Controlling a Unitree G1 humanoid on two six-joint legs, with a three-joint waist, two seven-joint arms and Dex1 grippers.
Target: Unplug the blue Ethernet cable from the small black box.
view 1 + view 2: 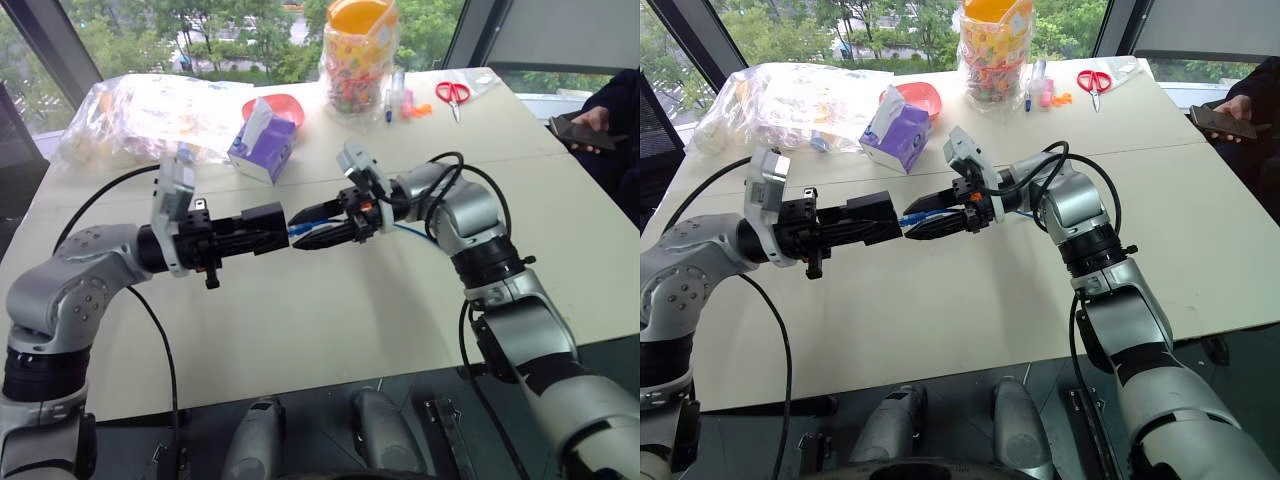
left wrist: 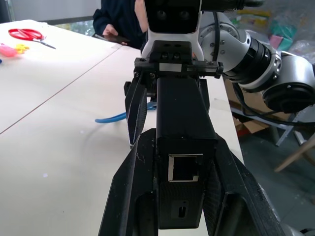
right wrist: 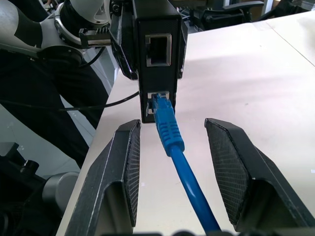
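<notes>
Left eye view: plastic bag (image 1: 140, 115) with packets far left; left gripper (image 1: 268, 224) clamps small black box (image 1: 262, 219) above table (image 1: 330, 310); blue Ethernet cable (image 3: 170, 129) plugged in, between spread right gripper (image 1: 312, 228) fingers; candy-filled jar (image 1: 358, 62) behind.

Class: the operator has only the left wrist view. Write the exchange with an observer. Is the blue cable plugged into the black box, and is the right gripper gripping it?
Operator: Is the cable in the box's far side?
Observer: Yes, the blue cable is plugged into the lower port of the black box.
Operator: Has the right gripper closed on it?
Observer: No, the right gripper is open, one finger on each side of the plug, not touching it.
</notes>
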